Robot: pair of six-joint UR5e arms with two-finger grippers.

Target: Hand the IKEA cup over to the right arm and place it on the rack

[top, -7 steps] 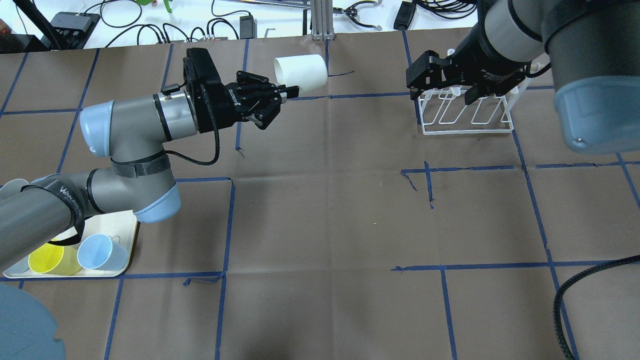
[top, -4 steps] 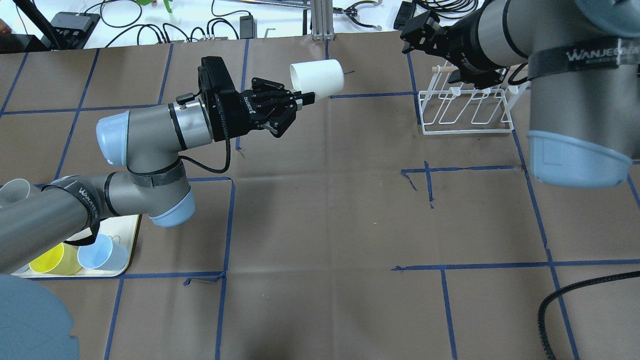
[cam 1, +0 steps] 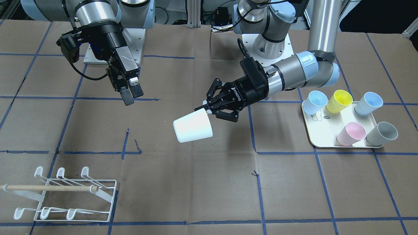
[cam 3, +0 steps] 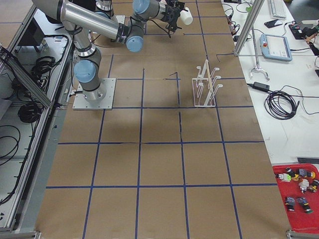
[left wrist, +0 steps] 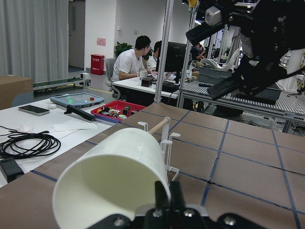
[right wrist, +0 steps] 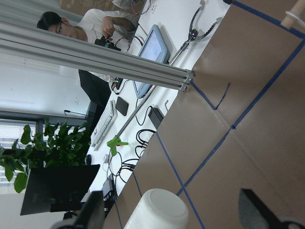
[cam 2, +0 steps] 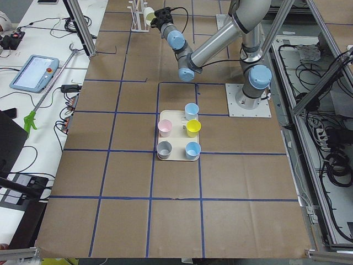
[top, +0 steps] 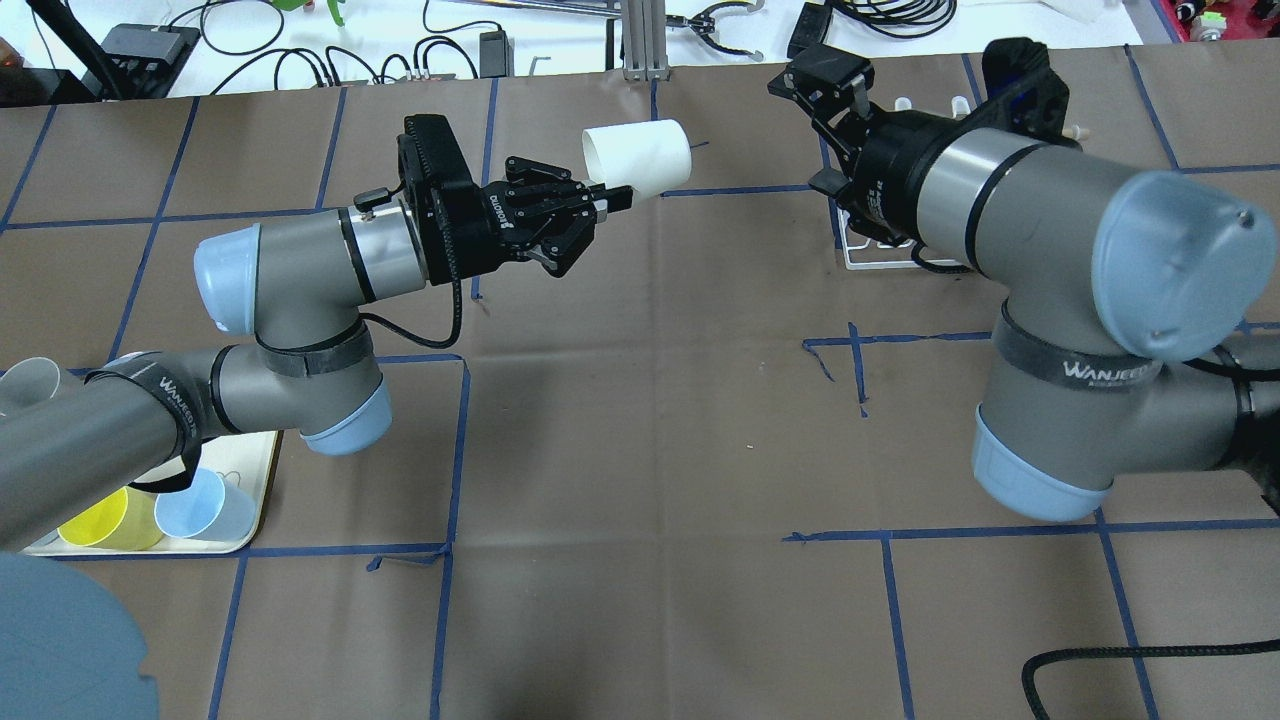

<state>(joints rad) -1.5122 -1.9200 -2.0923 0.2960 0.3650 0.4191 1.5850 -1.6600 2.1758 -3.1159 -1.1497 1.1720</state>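
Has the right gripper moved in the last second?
Yes. From above the rack, the right gripper has swung left and toward the table's far edge in the overhead view, nearer the white cup.

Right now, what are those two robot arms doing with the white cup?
The left gripper holds the white cup by its rim, tipped sideways in the air. The right gripper is open and empty, apart from the cup, so the hand-over is not yet done. The rack has no cup on it.
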